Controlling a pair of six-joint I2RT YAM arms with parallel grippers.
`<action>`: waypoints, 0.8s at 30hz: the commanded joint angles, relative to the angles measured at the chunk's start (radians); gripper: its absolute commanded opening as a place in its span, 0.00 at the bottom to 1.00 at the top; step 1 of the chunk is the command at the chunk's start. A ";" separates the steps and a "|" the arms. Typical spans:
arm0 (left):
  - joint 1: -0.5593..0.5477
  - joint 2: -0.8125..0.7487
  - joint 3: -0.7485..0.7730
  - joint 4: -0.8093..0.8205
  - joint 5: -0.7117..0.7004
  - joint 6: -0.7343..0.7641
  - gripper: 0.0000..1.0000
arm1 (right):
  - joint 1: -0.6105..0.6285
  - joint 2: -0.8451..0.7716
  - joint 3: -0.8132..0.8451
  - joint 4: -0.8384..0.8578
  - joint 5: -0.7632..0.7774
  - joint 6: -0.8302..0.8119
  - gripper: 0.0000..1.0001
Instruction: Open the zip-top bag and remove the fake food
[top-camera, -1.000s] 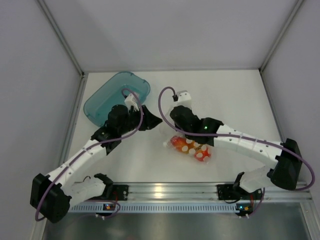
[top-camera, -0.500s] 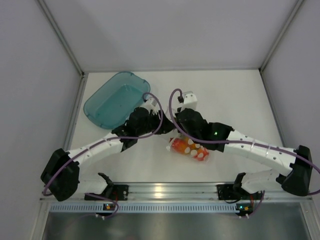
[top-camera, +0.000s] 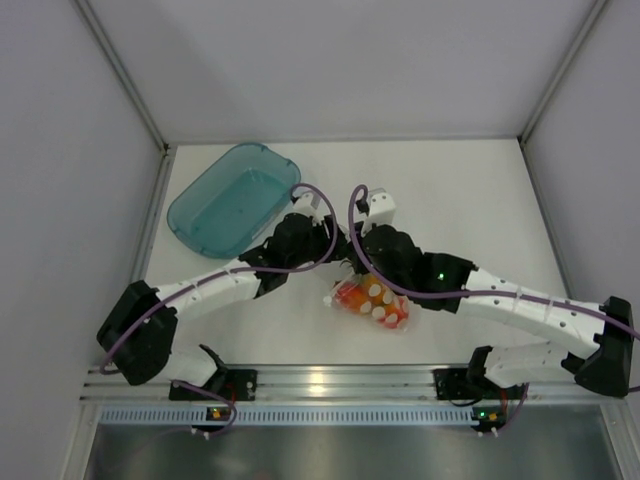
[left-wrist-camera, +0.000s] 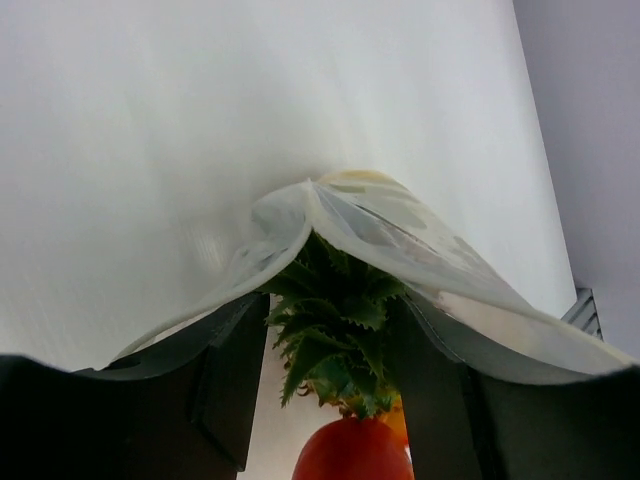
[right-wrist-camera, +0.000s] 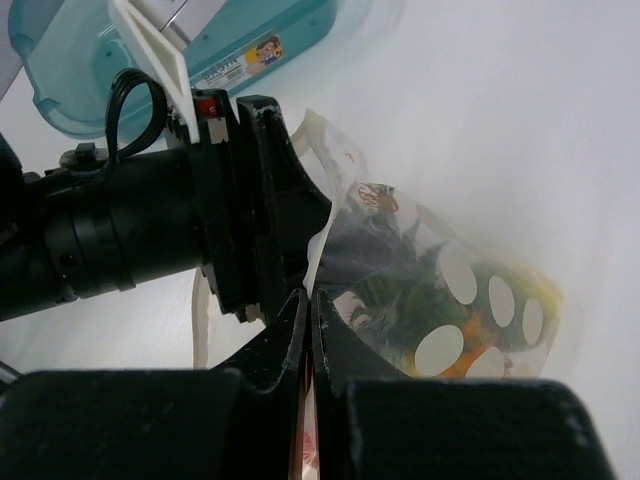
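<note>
The zip-top bag lies at mid-table with its mouth toward the far left, orange and red fake food showing through it. My left gripper is at the mouth. In the left wrist view it is open, both fingers under the bag's film, either side of the pineapple's green leaves, with a red fruit closer in. My right gripper meets it from the right. In the right wrist view it is shut on the thin edge of the bag.
A translucent teal tray stands at the far left, behind the left arm; its corner shows in the right wrist view. White walls close in the table on three sides. A metal rail runs along the near edge.
The left gripper has moved slightly right and down into the bag's mouth. The right gripper has risen slightly, still shut on the bag's edge. The bag has shifted slightly left.
</note>
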 joint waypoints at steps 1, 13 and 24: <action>-0.005 0.012 0.051 0.061 -0.065 -0.002 0.58 | 0.029 -0.030 0.009 0.066 -0.019 0.013 0.00; -0.019 0.122 0.076 0.122 0.026 -0.036 0.08 | 0.055 -0.039 -0.011 0.067 0.051 0.016 0.00; -0.030 -0.060 -0.001 0.188 0.099 0.004 0.00 | 0.049 0.059 0.069 -0.100 0.252 0.052 0.00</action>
